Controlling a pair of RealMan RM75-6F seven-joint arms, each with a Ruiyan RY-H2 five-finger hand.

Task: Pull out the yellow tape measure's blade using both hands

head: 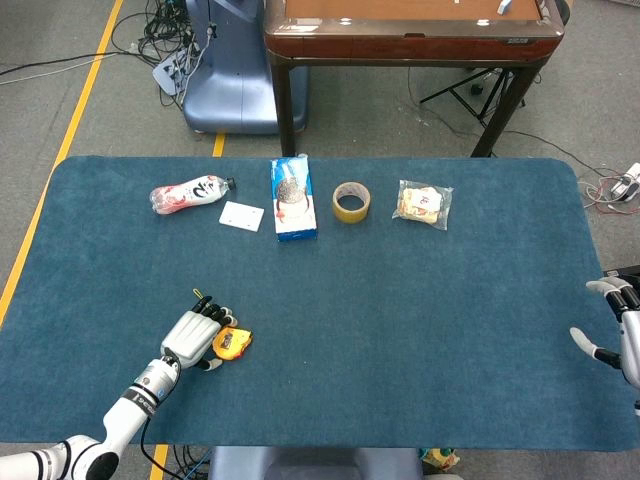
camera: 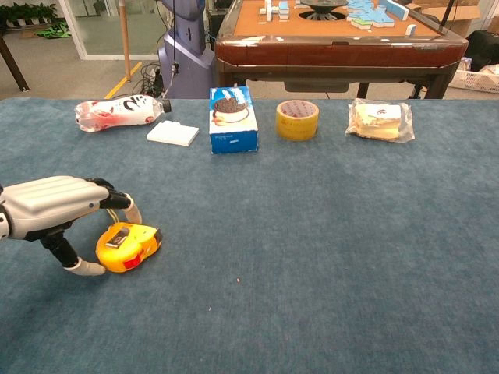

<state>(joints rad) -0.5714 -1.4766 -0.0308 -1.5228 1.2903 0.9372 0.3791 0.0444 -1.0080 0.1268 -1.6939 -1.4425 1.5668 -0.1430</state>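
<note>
The yellow tape measure lies flat near the table's front left, its blade not drawn out. My left hand is right beside it on its left, fingers arched over its top edge and thumb low by its near side, apart from the case or barely touching. My right hand hovers open at the table's far right edge, only partly in the head view and absent from the chest view.
Along the back of the blue table lie a plastic bottle, a white card, a blue biscuit box, a roll of tape and a bagged snack. A wooden table stands behind.
</note>
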